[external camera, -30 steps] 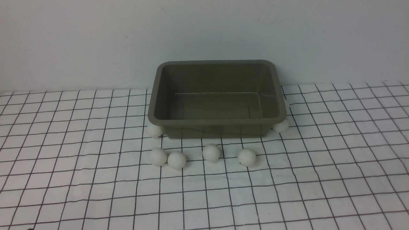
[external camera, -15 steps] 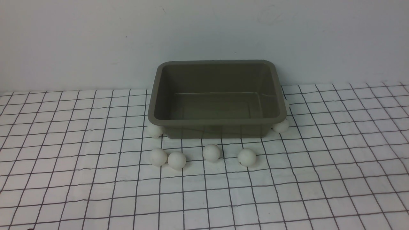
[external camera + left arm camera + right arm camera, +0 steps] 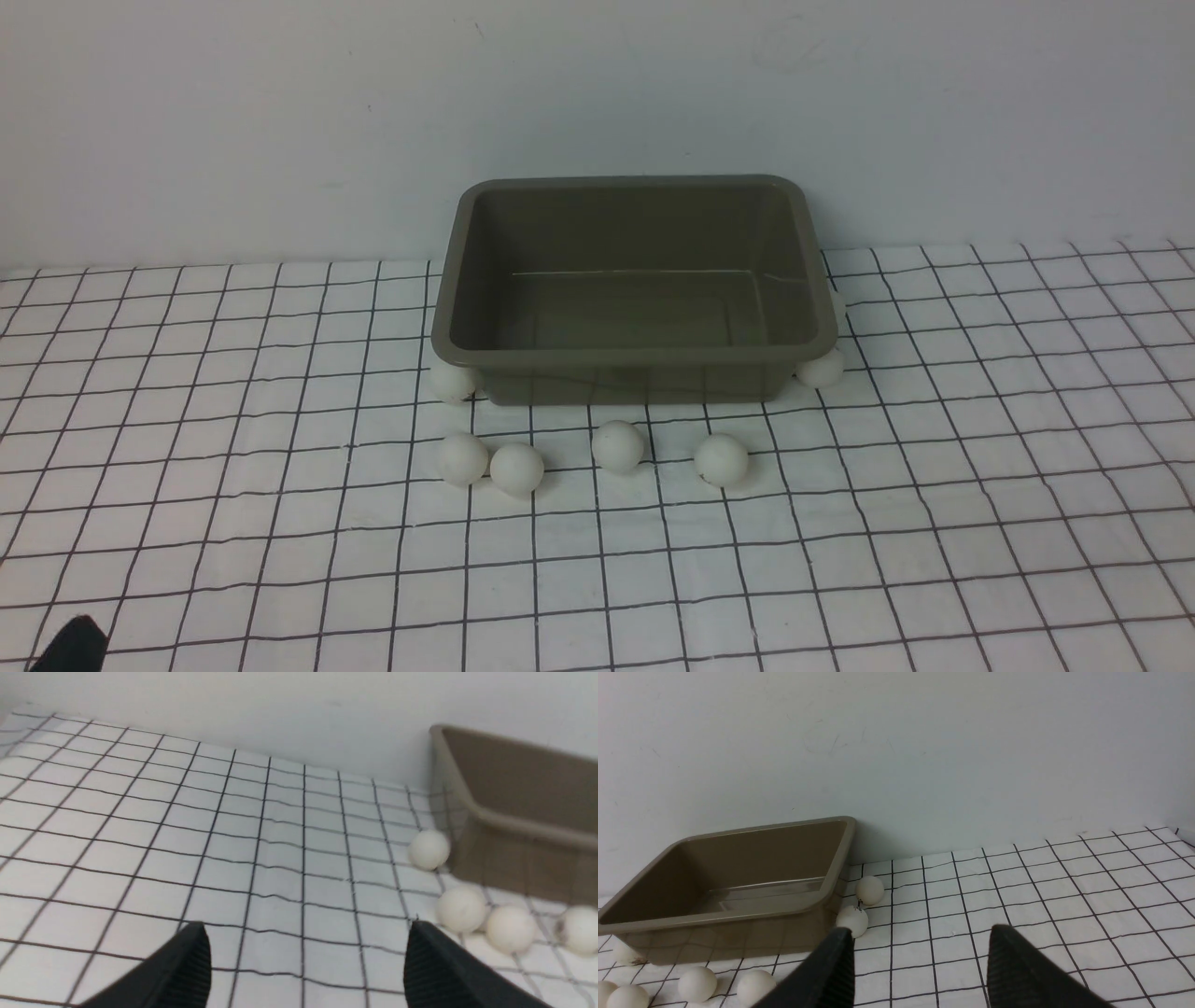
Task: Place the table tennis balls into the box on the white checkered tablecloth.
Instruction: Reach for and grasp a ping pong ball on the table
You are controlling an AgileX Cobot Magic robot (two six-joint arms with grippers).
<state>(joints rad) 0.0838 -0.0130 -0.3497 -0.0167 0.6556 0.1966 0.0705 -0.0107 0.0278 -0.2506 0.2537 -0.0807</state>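
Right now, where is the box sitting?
In the front view the box sits centred at the back of the checkered cloth, near the wall, with four balls in a row just in front of it.

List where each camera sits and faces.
Front: between the arms, facing the box, table tennis balls and tablecloth; only a dark tip at lower left shows.
Left wrist: on the left arm, facing the box's left end; open left gripper shows.
Right wrist: on the right arm, facing the box's right end; open right gripper shows.
Shared: every view holds the box and front balls.
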